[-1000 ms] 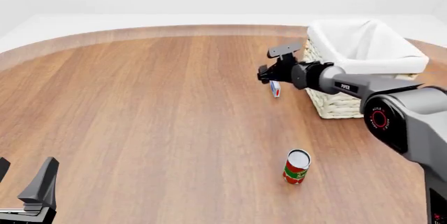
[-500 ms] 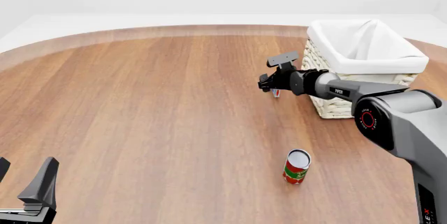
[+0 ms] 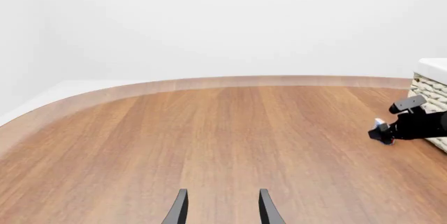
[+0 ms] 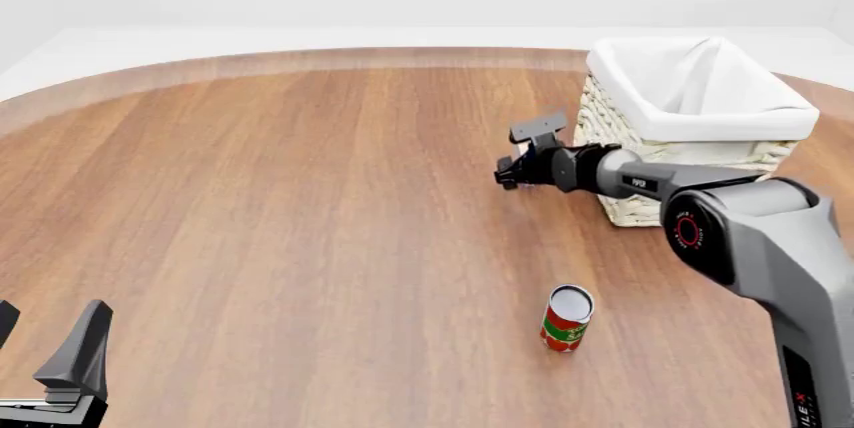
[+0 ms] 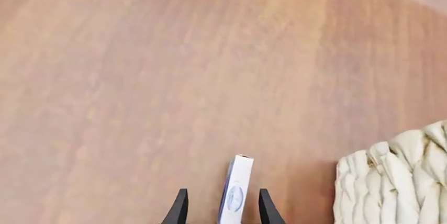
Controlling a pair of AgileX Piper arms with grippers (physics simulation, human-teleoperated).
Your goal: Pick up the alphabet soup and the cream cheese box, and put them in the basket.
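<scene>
Fingers of my right gripper [image 5: 221, 208] stand apart around the cream cheese box [image 5: 235, 190] beside the basket [image 4: 694, 98], not yet clamping it.

right arm [image 4: 650, 180]: white lettering, likely "PIPER", too small to confirm | right arm base [image 4: 810, 398]: white vertical lettering, cut off, unreadable | cream cheese box [image 5: 235, 198]: oval logo, illegible | can [image 4: 566, 319]: label unreadable

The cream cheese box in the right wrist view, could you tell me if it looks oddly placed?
Yes: the cream cheese box stands on a narrow edge between the fingers of the right pincer, beside the basket, rather than lying flat. The fingers have not visibly closed on it.
</scene>
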